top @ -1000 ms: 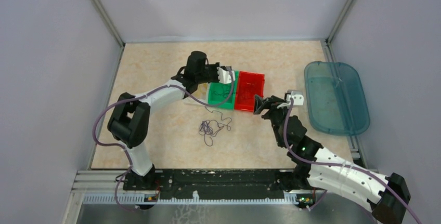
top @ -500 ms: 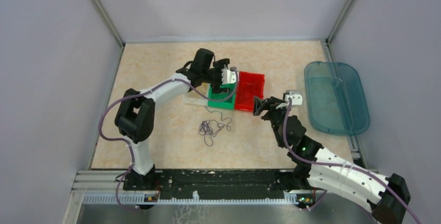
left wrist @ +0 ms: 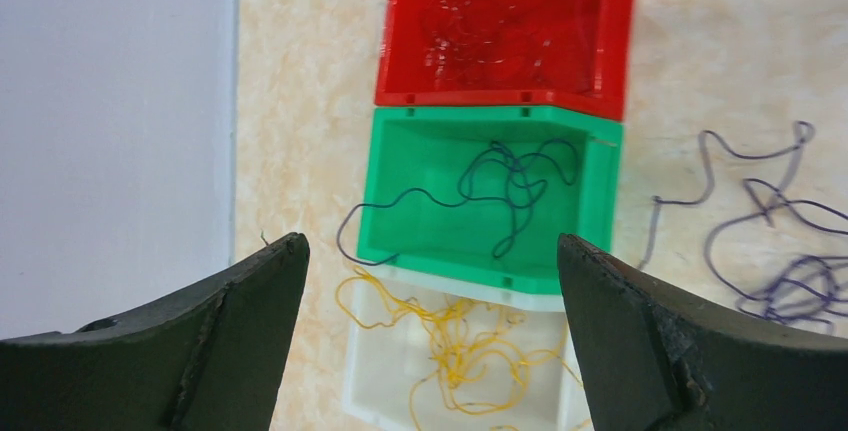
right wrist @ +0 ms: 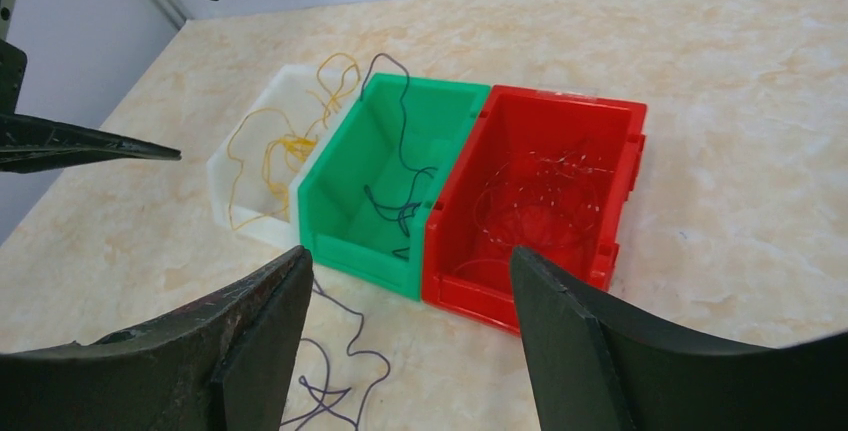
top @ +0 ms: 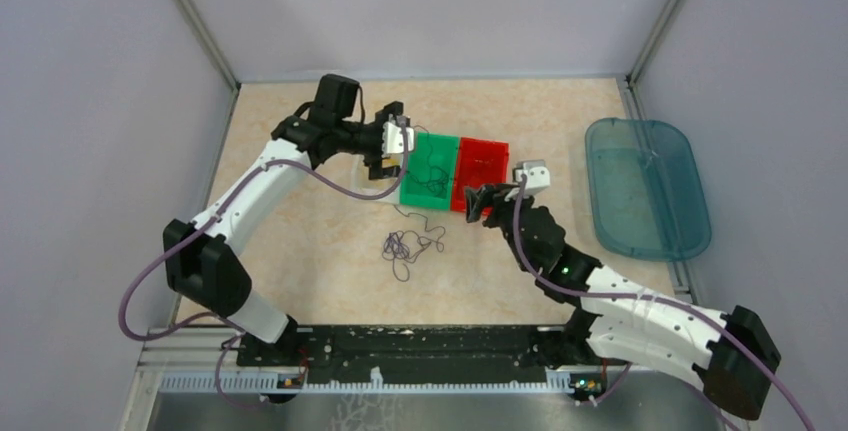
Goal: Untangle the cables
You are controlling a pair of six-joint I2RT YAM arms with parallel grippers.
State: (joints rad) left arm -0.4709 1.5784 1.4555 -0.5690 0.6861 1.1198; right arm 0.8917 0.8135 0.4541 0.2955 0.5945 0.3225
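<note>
Three small bins stand in a row. In the red bin [left wrist: 610,41] lies a thin cable [left wrist: 490,31]. A dark purple cable [left wrist: 510,176] is in the green bin [left wrist: 480,119], one end hanging over its rim. The white bin [left wrist: 385,391] holds a yellow cable [left wrist: 460,336]. A tangle of purple cables [top: 405,248] lies loose on the table in front of the bins. My left gripper [left wrist: 430,241] hovers open and empty above the white bin's end of the row. In front of the red bin my right gripper [right wrist: 410,251] is open, also empty.
A teal oval tray [top: 650,186] lies at the table's right edge. Grey walls close in the table on three sides. My left gripper's fingers [right wrist: 90,141] show at the far left of the right wrist view.
My left gripper opened over the green bin, leaving the dark cable there, then drew back to the left. My right gripper moved left, closer to the red bin.
</note>
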